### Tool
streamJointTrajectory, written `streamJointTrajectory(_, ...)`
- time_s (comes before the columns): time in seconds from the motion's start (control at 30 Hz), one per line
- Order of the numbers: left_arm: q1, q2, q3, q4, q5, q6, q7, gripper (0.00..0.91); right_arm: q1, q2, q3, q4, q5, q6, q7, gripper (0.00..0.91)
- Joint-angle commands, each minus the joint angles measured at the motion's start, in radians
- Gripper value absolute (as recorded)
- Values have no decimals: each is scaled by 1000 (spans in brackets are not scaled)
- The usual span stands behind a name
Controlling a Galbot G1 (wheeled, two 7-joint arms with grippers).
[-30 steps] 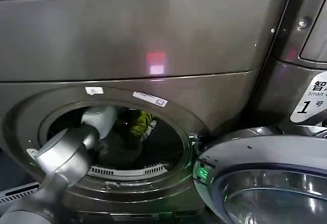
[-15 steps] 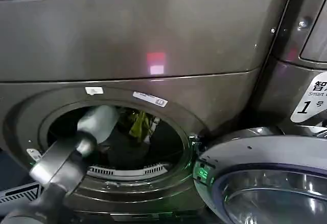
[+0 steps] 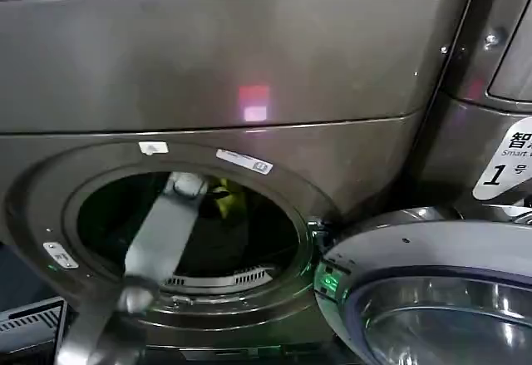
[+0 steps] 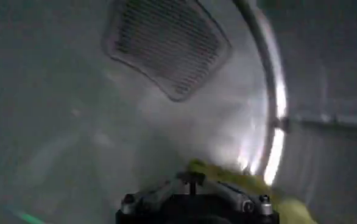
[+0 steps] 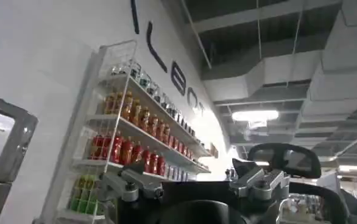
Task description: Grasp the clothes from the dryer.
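Deep inside dryer point(image 3: 249, 66), left hand point(image 4: 194, 182) against clothes point(image 4: 227, 176).

The clothes point(image 3: 223, 201) lie inside the dryer point(image 3: 249, 66) (door point(image 3: 432, 298) at right).

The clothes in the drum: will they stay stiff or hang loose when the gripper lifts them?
The clothes look like thin, crumpled yellow-green fabric, so they will probably droop and hang. The bundle is small against the dryer mouth, so likely light. Loose folds may slip from the left gripper.
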Motion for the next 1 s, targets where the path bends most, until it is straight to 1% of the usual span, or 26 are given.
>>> streamJointTrajectory(0.03, 270, -43, -132, -309, -50, -196, -233, 0, 0, 1, -2, 0, -1, 2, 0, 907)
streamJointTrajectory(0.17, 359, -61, -144, -395, -46, -256, -245, 0, -3, 0, -2, -1, -5, 15, 3, 907)
streamJointTrajectory(0.2, 389, -68, -145, -420, -23, -280, -245, 0, -4, 1, -2, -1, -23, 19, -2, 907)
streamJointTrajectory(0.23, 412, -72, -145, -447, -17, -283, -246, 0, -5, 1, -3, 0, -31, 24, -3, 907)
streamJointTrajectory(0.3, 474, -79, -142, -491, -11, -274, -247, 0, -5, 1, -2, -1, -35, 30, -3, 907)
streamJointTrajectory(0.4, 509, -87, -142, -514, -3, -257, -246, 0, -6, 1, -1, -5, -36, 41, -4, 907)
streamJointTrajectory(0.47, 511, -89, -143, -523, -4, -251, -246, 0, -8, 0, 5, -4, -35, 35, -3, 907)
streamJointTrajectory(0.57, 512, -85, -144, -541, -5, -240, -245, 0, -19, -3, 11, -8, -22, 59, 4, 907)
streamJointTrajectory(0.73, 542, -73, -144, -576, -1, -221, -215, 0, -18, -3, 15, -7, -13, 67, 2, 907)
streamJointTrajectory(1.0, 527, -71, -144, -569, 1, -216, -206, 0, -21, 0, 24, -15, -13, 73, 1, 907)
